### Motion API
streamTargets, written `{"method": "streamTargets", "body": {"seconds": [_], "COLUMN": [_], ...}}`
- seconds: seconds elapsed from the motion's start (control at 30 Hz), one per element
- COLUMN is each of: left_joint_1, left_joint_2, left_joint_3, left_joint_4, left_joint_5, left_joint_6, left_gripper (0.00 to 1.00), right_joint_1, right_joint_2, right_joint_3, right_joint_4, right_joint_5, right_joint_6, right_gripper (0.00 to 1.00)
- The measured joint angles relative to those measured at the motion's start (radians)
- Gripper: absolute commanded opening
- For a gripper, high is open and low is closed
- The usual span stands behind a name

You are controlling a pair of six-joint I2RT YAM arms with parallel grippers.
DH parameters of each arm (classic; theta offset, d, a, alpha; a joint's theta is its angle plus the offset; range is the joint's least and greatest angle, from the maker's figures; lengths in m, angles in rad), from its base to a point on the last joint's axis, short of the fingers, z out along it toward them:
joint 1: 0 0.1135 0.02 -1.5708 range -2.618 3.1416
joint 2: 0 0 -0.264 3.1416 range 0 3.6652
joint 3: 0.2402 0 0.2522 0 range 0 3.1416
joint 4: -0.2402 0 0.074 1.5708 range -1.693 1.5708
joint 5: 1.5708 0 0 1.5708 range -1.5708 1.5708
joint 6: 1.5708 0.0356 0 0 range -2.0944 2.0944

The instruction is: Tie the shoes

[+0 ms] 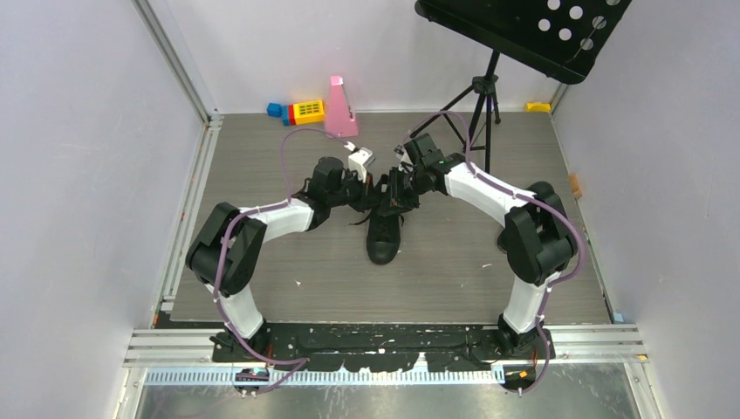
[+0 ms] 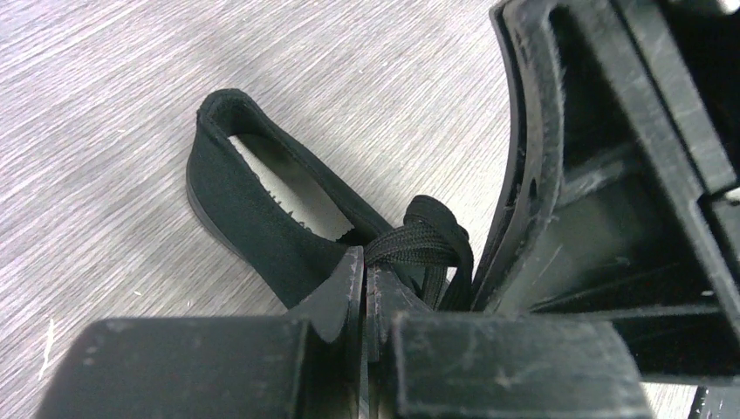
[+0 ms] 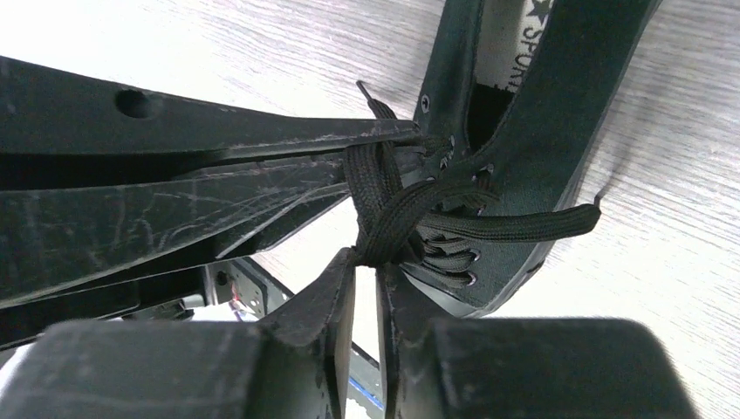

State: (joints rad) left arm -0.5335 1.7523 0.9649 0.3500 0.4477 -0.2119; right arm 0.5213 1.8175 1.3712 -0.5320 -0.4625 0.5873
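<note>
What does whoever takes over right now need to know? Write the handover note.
Left gripper: shut on the laces.
Right gripper: slightly open and opening, at the laces, close above the eyelets.
Shoe: mid-table, upright, toe toward the arm bases, both grippers over its opening.
Done: laces gathered and crossed between the two grippers.
Left: no finished bow shows; the knot probably needs forming and pulling tight.

The left gripper [image 2: 365, 266] is clamped on the laces [image 2: 419, 237] at its fingertips; the right gripper [image 3: 366, 262], just beside, is slightly open around them and opening.
</note>
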Motion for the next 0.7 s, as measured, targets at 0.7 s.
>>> {"method": "streamTargets", "body": {"seconds": [0.7], "left_joint_1": [0.0], "left_joint_2": [0.01], "left_joint_3": [0.0], "left_joint_4": [-0.003], "left_joint_5": [0.018], "left_joint_6": [0.002], "left_gripper": [0.0], "right_joint_1": [-0.04], "right_joint_2": [-0.201], "right_joint_3": [-0.085], "right_joint_4": [0.084], "right_joint_5": [0.164], "right_joint_6": [-0.026], "right_gripper": [0.3]}}
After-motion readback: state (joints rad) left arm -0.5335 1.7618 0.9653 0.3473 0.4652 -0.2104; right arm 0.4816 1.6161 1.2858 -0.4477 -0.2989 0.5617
